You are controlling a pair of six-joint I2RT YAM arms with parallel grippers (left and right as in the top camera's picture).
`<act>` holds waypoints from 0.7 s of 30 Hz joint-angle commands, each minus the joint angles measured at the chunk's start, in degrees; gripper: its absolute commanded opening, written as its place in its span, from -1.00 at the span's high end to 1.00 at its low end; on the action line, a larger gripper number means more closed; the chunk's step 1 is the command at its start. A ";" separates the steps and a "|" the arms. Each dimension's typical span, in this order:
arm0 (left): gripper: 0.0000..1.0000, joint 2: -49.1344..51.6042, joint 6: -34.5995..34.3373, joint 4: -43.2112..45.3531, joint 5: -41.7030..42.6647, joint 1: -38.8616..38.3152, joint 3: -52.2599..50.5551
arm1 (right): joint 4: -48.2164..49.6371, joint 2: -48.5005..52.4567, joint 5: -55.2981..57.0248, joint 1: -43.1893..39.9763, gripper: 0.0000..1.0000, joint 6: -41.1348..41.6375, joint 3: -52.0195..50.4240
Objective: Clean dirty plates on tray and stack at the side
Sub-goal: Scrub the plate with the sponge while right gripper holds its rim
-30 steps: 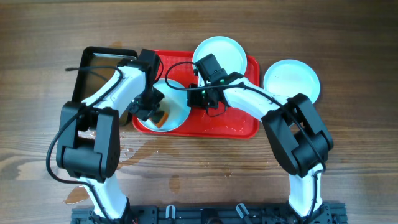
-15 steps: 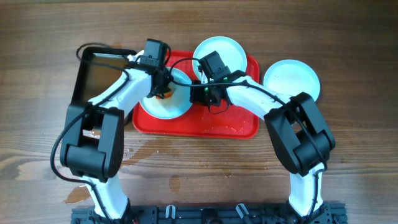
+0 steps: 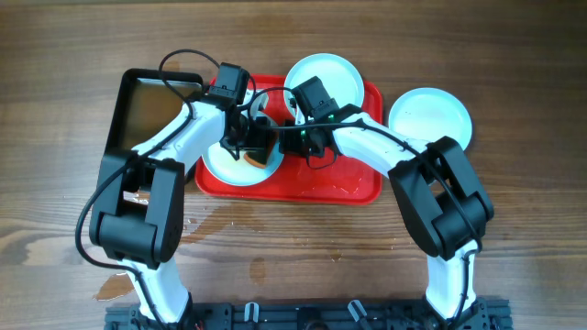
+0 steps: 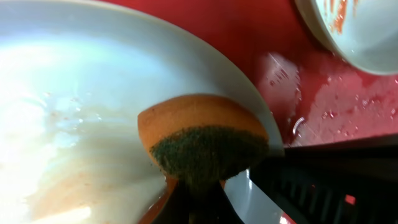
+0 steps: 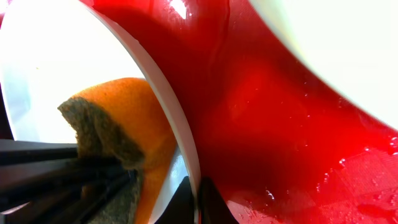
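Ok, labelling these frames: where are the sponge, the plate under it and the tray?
sponge (image 4: pixel 199 117), left wrist view, orange top face.
plate under the sponge (image 4: pixel 87 93), left wrist view, wet inner surface.
tray (image 3: pixel 312 185), overhead view, bare front strip.

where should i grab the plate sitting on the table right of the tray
Probably pinch the plate by the rim on its right side, coming down from above, one finger inside, one outside: it lies flat, and that side faces away from the tray.

Pincer (image 4: pixel 200 190) pinches orange sponge (image 4: pixel 202 134) — pressed on plate (image 4: pixel 74 112).
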 commanded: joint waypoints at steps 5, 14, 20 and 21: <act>0.92 1.18 -33.70 2.62 -23.39 1.97 -0.42 | 0.13 0.98 -1.16 0.48 0.92 -0.61 -0.22; 0.92 1.18 -70.18 -1.25 -30.12 2.05 -0.42 | 0.17 0.98 -1.16 0.48 0.91 -0.61 -0.22; 0.92 1.18 -92.96 -13.86 -30.05 1.84 -0.42 | 0.31 0.98 -1.16 0.48 0.91 -0.61 -0.22; 0.92 1.18 -95.10 -16.24 -30.01 1.84 -0.42 | 0.37 0.98 -1.16 0.48 0.91 -0.61 -0.22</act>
